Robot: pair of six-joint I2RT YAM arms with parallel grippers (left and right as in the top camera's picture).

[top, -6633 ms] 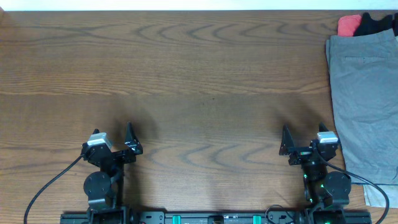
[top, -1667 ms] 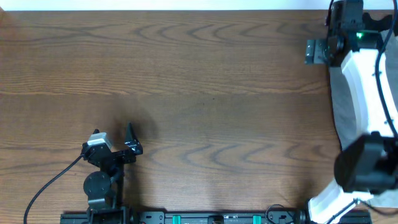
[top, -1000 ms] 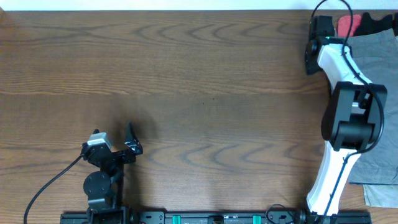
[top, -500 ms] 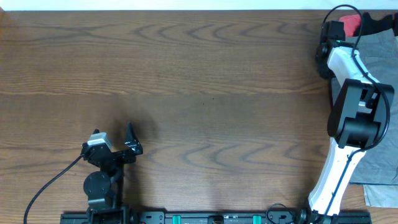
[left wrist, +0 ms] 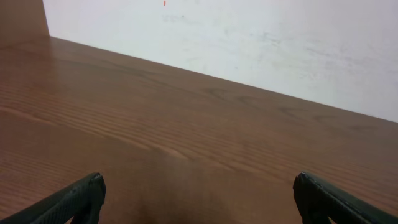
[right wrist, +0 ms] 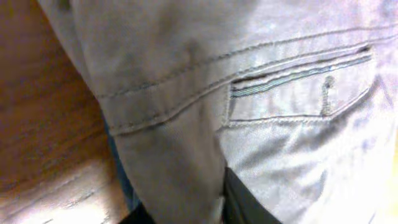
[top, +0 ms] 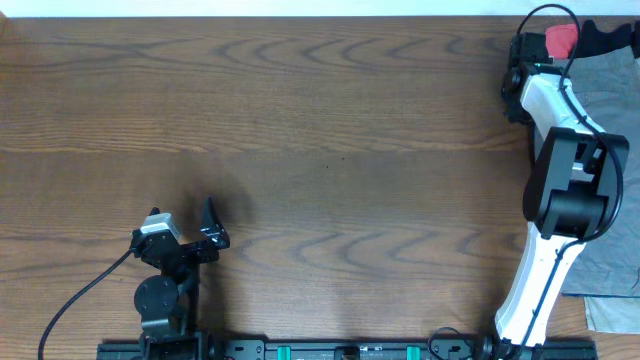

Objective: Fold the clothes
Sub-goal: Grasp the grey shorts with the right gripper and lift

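Brown wooden table: one pair of grey shorts pinched in right hand; left hand spread wide

You'll find the shorts at the far right of the overhead frame. They are light grey woven cloth lying on the desk, running from the upper right corner down toward the lower right and off the right edge. Only part of them shows there.

In the right wrist view the shorts fill nearly the whole frame. A double-stitched waistband seam slants across the upper half, and a slit pocket with a buttonhole sits at upper right. The cloth gathers into a soft fold at bottom centre, and its left edge lies against bare wood.
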